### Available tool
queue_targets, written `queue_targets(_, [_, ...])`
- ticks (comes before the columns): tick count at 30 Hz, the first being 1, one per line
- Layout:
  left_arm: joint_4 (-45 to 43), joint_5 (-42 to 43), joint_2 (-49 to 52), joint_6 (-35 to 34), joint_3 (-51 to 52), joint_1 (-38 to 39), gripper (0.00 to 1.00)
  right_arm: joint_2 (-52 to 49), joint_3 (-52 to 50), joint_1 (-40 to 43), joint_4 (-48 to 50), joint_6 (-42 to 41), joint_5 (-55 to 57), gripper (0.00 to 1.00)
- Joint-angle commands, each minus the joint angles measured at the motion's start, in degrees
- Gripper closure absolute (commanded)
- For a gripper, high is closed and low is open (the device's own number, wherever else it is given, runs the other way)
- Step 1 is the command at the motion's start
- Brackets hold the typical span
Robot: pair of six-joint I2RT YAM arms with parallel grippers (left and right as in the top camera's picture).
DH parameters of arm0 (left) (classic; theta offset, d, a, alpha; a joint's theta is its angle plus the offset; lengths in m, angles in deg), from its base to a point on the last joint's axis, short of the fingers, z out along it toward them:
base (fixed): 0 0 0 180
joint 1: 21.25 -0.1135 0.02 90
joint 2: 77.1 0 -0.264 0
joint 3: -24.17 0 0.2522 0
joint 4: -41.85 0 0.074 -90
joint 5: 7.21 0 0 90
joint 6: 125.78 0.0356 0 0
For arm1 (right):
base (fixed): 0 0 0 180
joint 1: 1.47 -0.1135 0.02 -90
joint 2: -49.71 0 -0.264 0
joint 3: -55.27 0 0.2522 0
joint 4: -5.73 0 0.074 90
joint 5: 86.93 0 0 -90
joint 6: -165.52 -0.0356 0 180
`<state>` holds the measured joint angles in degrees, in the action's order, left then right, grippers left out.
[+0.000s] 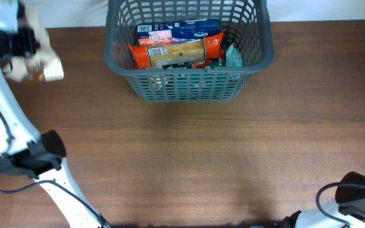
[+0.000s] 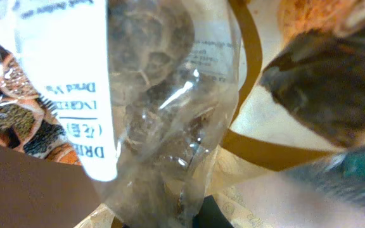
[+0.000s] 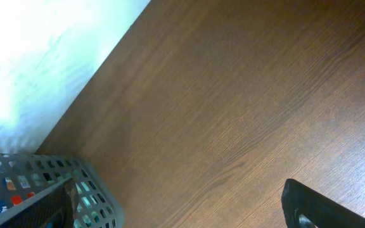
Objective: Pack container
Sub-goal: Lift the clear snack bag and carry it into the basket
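- Overhead view: the container (image 1: 189,85), a dark grey lattice basket, sits at the far middle of the wooden table (image 1: 189,158), standing flat on its base.
- It already holds an orange packet (image 1: 176,54) lying across the middle, a blue packet (image 1: 182,30) behind it and a teal packet (image 1: 233,57) tucked against the right wall.
- Far left, the left gripper (image 1: 33,57) is a blur with a pale snack packet (image 1: 46,66) right at it, well apart from the basket.
- I can't make out how its jaws stand. My guess is they're pinching that packet, but nothing shows it cleanly.
- From the left wrist, a clear crinkly bag (image 2: 163,126) of dark dried pieces fills the picture, with a white label (image 2: 62,82) over it.
- I'd call that film slippery and soft. The dried pieces look light and brittle, so a grip on a flat sealed edge beats squeezing the middle.
- The basket itself looks stiff and light for its bulk. The rolled rim is the place to hold it, since the slotted walls would flex.
- From the right wrist, one corner of the basket (image 3: 43,174) is in view.
- Both dark fingers of the right gripper (image 3: 306,209) show, so I can tell it's spread, not closed.
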<state>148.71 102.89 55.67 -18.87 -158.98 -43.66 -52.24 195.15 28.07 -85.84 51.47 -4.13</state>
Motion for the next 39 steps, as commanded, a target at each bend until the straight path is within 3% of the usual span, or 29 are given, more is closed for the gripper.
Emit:
queue_targets(1, [-5.1,2.6,-7.0,0.8,-10.0,6.7,0.98,1.2,-0.2,0.1,0.2,-0.5,-0.1,0.01])
queue_targets(4, [-9.7,2.4,-10.7,5.1,-10.1,12.3,0.98,1.2,-0.2,0.1,0.2,-0.5,-0.1,0.01])
queue_targets(8, [-12.2,1.9,-12.8,21.6,-10.0,22.4,0.98,1.2,-0.2,0.1,0.2,-0.5,-0.1,0.01])
queue_targets(13, [-9.9,-8.8,-12.2,38.3,-8.1,35.1,0.98,1.2,-0.2,0.1,0.2,-0.5,-0.1,0.01])
queue_targets(20, [-9.4,-18.1,-9.4,52.3,3.3,45.0,0.98,1.2,-0.2,0.1,0.2,-0.5,-0.1,0.01])
queue_targets(27, [-15.7,-25.1,-5.0,53.2,17.0,48.6,0.98,1.2,-0.2,0.1,0.2,-0.5,-0.1,0.01])
queue_targets(37, [-16.8,-24.9,-0.9,48.3,21.6,48.9,0.98,1.2,-0.2,0.1,0.2,-0.5,-0.1,0.01])
queue_targets(39, [-16.9,-24.9,-0.8,48.2,22.1,48.9,0.89,1.2,-0.2,0.1,0.2,-0.5,-0.1,0.01])
